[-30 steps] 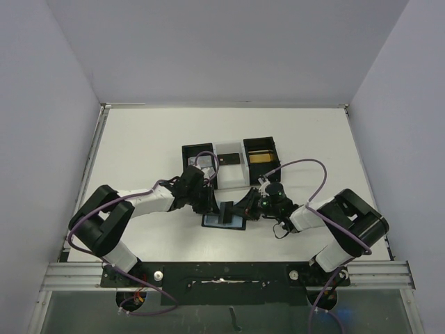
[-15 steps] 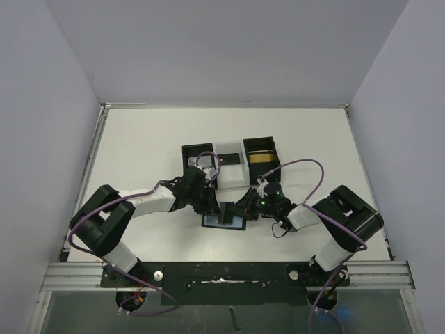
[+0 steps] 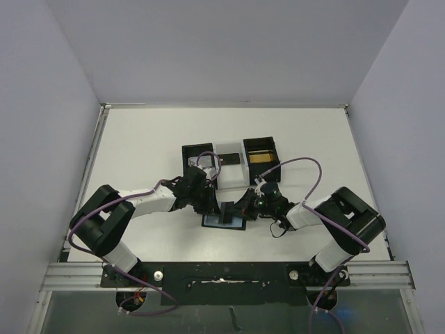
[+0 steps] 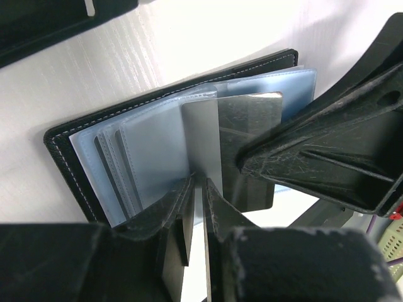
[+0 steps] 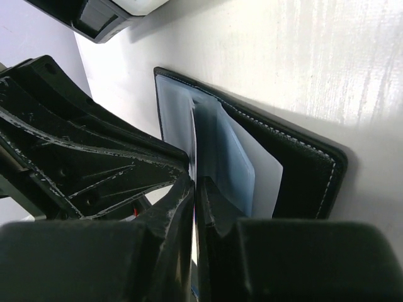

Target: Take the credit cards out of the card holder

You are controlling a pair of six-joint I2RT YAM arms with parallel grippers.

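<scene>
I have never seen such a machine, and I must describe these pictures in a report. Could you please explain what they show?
These are two robot arms bolted at the near edge of a white table. One picture looks down from above; the other two come from a small camera on each wrist, so the black shapes at their bottom are that arm's own fingers. On the table lies a black card holder, spread open, with blue-grey plastic pockets. Behind it stand open black boxes; one holds a gold-tan card. The left claw and the right claw are both shut, the right one on a thin pocket leaf standing up from the holder's middle. Whether a card sits inside it, I cannot tell.
</scene>
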